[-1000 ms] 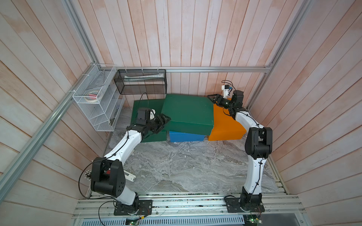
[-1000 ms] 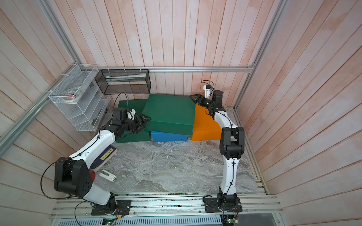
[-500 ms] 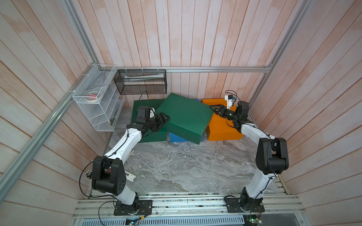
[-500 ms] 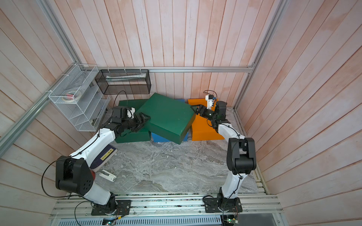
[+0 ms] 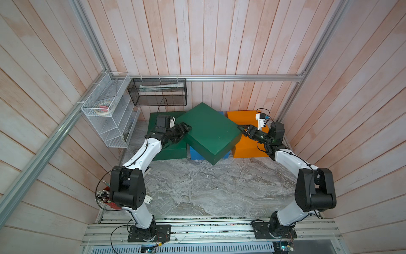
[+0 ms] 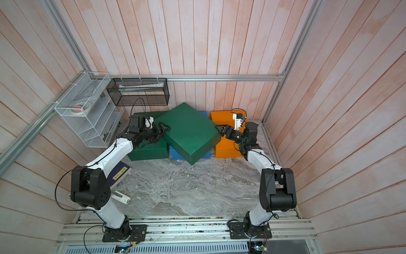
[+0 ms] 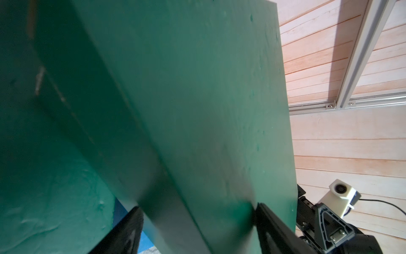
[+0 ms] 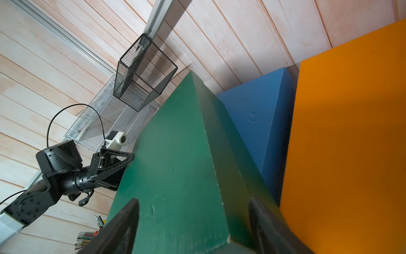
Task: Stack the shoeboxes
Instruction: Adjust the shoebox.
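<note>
Both claws are clamped on the dark green shoebox [image 5: 208, 132]: left claw [image 5: 187, 129] on its left corner, right claw [image 5: 241, 129] on its right. The box sits skewed mid-frame above the blue shoebox [image 5: 196, 154], with the other green shoebox [image 5: 170, 151] to its left and the orange shoebox [image 5: 247, 150] to its right.

1. Green boxes [image 5: 208, 132] [image 5: 173, 152]: counted two.
2. Blue box [image 5: 196, 155]: counted one.
3. Orange box [image 5: 248, 149]: one.
4. Robot arms [image 5: 140, 154] [image 5: 290, 158]: two.
5. White wire rack [image 5: 109, 110]: one.
6. Black mesh basket [image 5: 158, 92]: one.
7. Book [image 6: 119, 173]: one noted.
</note>
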Controlling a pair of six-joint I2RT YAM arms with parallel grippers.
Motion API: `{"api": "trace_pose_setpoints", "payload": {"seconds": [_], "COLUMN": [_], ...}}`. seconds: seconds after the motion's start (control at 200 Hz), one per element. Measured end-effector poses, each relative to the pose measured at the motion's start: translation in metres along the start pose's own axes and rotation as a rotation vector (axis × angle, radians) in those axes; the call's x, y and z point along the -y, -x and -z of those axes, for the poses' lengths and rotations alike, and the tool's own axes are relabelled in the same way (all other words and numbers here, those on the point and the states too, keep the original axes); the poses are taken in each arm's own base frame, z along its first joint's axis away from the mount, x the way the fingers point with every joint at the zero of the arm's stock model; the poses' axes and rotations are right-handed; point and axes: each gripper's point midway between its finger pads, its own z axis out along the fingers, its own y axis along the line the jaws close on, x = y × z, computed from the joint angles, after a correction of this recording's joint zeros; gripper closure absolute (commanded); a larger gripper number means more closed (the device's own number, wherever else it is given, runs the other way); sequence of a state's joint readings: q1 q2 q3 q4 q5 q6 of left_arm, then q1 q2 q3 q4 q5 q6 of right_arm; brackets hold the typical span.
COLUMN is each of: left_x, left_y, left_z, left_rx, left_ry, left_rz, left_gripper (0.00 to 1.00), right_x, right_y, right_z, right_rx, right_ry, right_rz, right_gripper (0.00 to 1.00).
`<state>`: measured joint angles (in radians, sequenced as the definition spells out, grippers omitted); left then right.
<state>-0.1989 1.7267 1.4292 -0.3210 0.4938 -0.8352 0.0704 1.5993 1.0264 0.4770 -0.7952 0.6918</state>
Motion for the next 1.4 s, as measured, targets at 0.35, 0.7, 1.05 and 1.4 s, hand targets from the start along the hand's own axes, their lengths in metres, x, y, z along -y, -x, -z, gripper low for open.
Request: {"api": "trace_pose_setpoints", "payload": {"seconds": [0.35, 0.7, 1.05, 1.4], "left_x": [0.009, 0.016, 0.01, 0.006], "left_y": [0.019, 0.035, 0.036, -0.01], "left_z": [-0.022, -0.042, -0.031, 0.034], "left_rx": [-0.007, -0.015, -0.023, -0.024], "left_ry": [-0.026, -0.042, -0.02, -0.015], "left_rz": [-0.009, -0.014, -0.012, 0.001], "left_gripper": [0.16, 0.14, 0.11, 0.1], "right_x": [-0.013, -0.021, -0.017, -0.025], "right_y": [-0.015, -0.026, -0.032, -0.03], "right_z": [0.017, 0.024, 0.024, 0.03], "right_rx": [0.002, 0.009, -0.002, 0.009], "right_ry": [-0.005, -0.011, -0.029, -0.031], "right_rz": [-0.01, -0.014, -0.029, -0.018], "right_gripper": [0.21, 0.21, 0.21, 0.21]}}
